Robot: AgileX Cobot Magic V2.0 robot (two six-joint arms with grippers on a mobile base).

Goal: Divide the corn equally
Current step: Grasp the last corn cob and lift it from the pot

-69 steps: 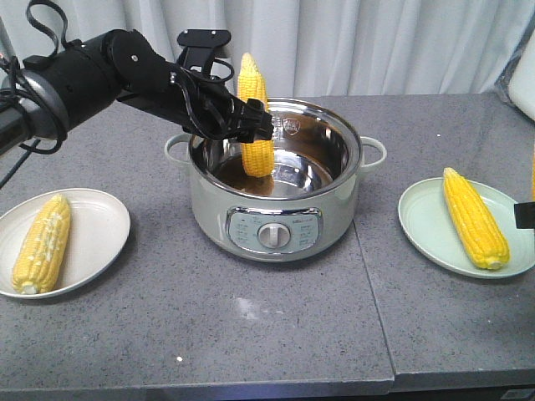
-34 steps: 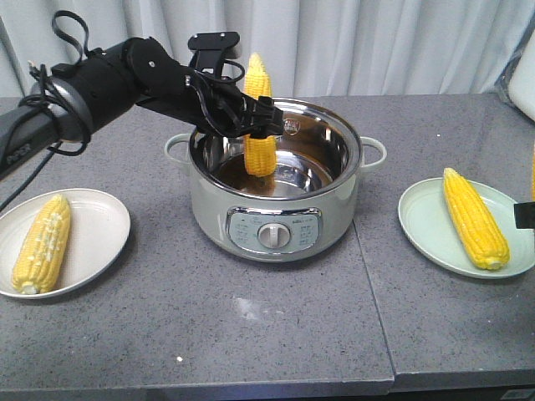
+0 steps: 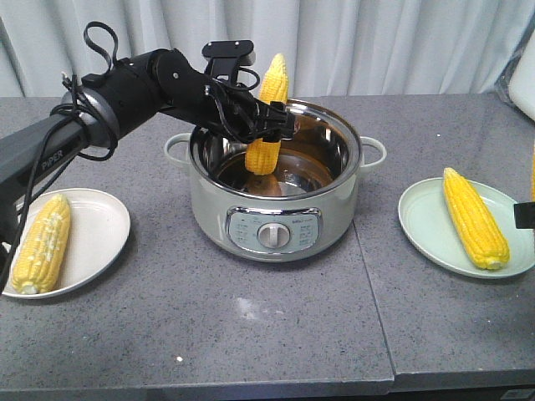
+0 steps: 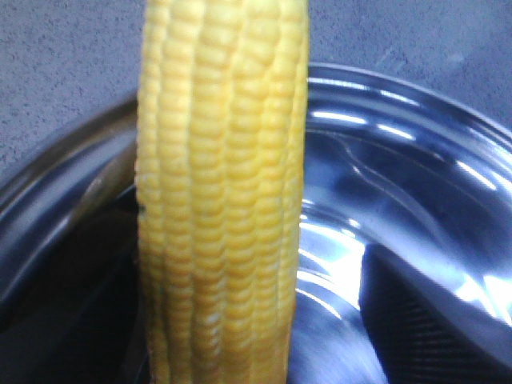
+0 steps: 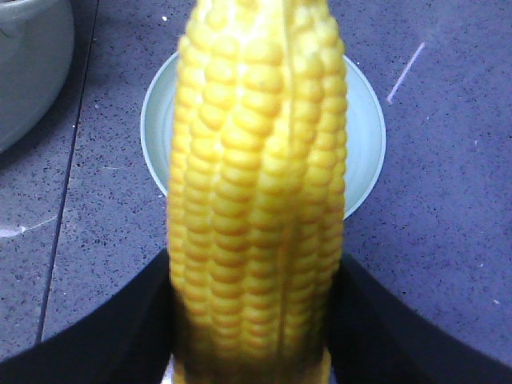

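One corn cob (image 3: 262, 155) hangs upright, tip tilted right, with its lower end inside the steel pot (image 3: 276, 219); my left gripper (image 3: 267, 127) is shut on its middle. The left wrist view is filled by this corn cob (image 4: 220, 200) against the pot's shiny wall (image 4: 384, 168). My right gripper (image 5: 256, 344) is shut on another corn cob (image 5: 256, 184), held above a pale green plate (image 5: 364, 120). In the front view only a black corner of the right gripper (image 3: 525, 215) shows at the right edge. A corn cob (image 3: 475, 215) lies on the right plate (image 3: 426, 221), another corn cob (image 3: 42, 242) on the left plate (image 3: 100, 225).
The pot stands mid-table with side handles (image 3: 374, 153) and a front dial (image 3: 270, 235). A seam (image 3: 372, 292) runs between two grey countertop slabs. A curtain hangs behind. The table's front edge is near the bottom of the front view.
My left arm has carried its corn cob to the right over the pot, and the cob now leans more to the right. The right gripper and both plates have not moved.
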